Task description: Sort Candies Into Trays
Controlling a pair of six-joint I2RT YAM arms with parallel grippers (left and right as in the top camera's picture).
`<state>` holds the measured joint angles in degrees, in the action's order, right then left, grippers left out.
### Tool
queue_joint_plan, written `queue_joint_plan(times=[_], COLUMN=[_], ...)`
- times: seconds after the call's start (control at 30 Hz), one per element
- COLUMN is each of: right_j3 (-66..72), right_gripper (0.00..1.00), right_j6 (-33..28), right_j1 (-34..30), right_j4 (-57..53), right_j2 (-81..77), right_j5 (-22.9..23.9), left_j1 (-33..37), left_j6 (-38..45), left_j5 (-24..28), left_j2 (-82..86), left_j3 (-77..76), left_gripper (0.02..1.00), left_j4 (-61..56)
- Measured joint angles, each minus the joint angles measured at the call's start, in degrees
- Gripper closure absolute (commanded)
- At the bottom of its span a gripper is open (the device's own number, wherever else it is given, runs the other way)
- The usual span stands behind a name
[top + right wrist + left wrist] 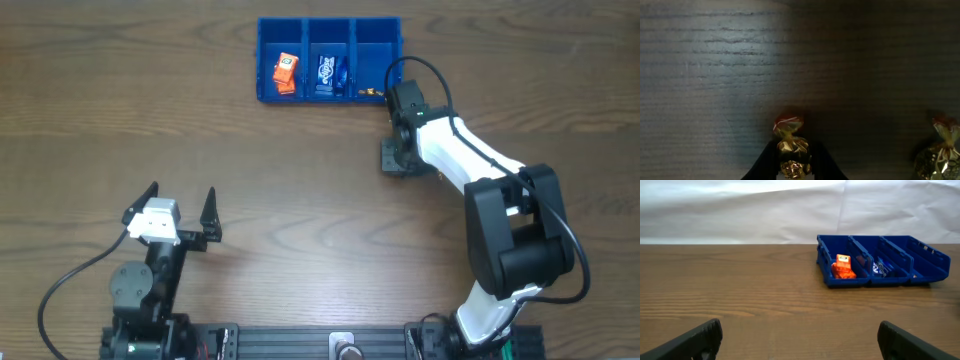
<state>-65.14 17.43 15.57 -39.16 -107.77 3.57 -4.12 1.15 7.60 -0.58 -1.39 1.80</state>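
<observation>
Gold candy [792, 149] clenched in right pincer [794, 161], left pincer [181, 192] spread wide, wooden table [300, 170], white backdrop [740, 210].

Wooden table [300, 200], white sheet [740, 210] behind

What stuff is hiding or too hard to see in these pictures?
- Top view: the right arm covers the table beneath it, hiding whatever lies there.
- Top view: the blue candies are too small to count.
- Right wrist view: the loose gold candy is cut off by the picture's edge.
- Left wrist view: the front wall of the tray hides the floors of its compartments.
</observation>
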Motion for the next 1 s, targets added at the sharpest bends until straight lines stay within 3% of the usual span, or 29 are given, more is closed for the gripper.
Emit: queue_joint_plan(times=[0.23,0.37,0.53,0.77,1.0], right_j3=[0.24,-0.07,-13.55,-39.17,-52.74], right_gripper=[0.965,0.965,0.965,0.967,0.965], right_j6=[0.59,1.92,2.91,0.46,-1.42], right_j1=[0.63,3.28,8.39,7.17,2.69], right_j4=[-0.26,-2.54,-7.85,-12.59,-13.27], right_j2=[1.46,11.5,21.75,9.18,-11.93], right_j5=[-0.46,-1.57,1.4,6.99,6.19], left_j1=[0.0,0.0,0.0,0.0,0.0], left_j6=[0.02,0.02,0.02,0.0,0.0], left_j5=[0.0,0.0,0.02,0.02,0.02], left_j2=[-0.02,0.0,0.0,0.0,-0.02], left_j3=[0.0,0.0,0.0,0.0,0.0], left_gripper=[0.02,0.02,0.02,0.023,0.02], left_j4=[0.0,0.0,0.0,0.0,0.0])
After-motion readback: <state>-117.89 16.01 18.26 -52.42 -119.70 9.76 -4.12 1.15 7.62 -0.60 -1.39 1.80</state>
